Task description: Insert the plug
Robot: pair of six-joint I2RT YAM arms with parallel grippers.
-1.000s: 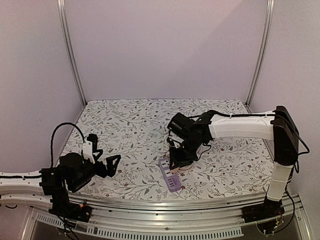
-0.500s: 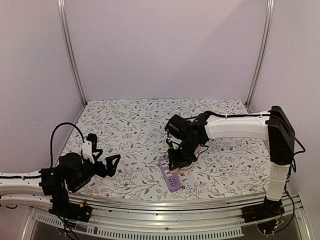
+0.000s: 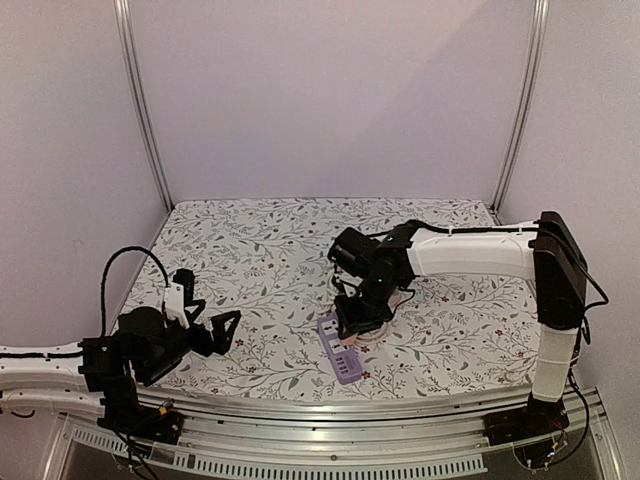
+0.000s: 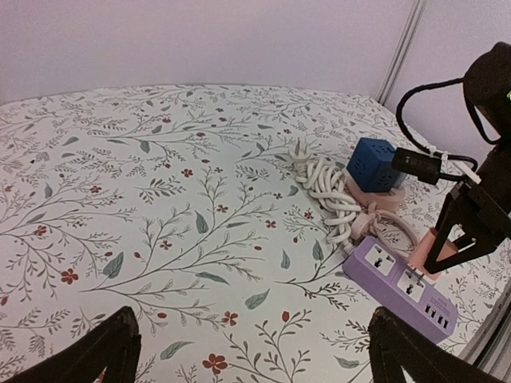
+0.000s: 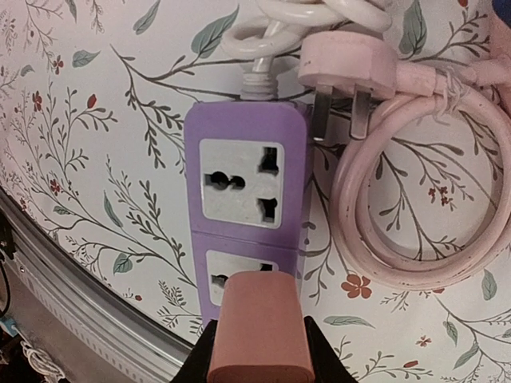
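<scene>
A purple power strip (image 5: 243, 152) lies near the table's front edge, also seen as the power strip (image 3: 341, 358) in the top view and the power strip (image 4: 399, 286) in the left wrist view. My right gripper (image 5: 259, 351) is shut on a salmon-coloured plug (image 5: 259, 331), held directly over the strip's second socket (image 5: 231, 279). The plug hides most of that socket, and its prongs are not visible. From above, the right gripper (image 3: 352, 325) stands over the strip's far end. My left gripper (image 3: 232, 330) rests open to the left, nothing between its fingers (image 4: 112, 351).
A pink cable coil (image 5: 415, 207) with its pink three-pin plug (image 5: 343, 68) lies right of the strip. A bundled white cord (image 4: 327, 187) and a blue cube socket (image 4: 379, 163) sit behind it. The metal table rail (image 3: 350, 405) runs close to the strip.
The right arm has shifted slightly left with the plug, over the strip. The left arm has not moved.
</scene>
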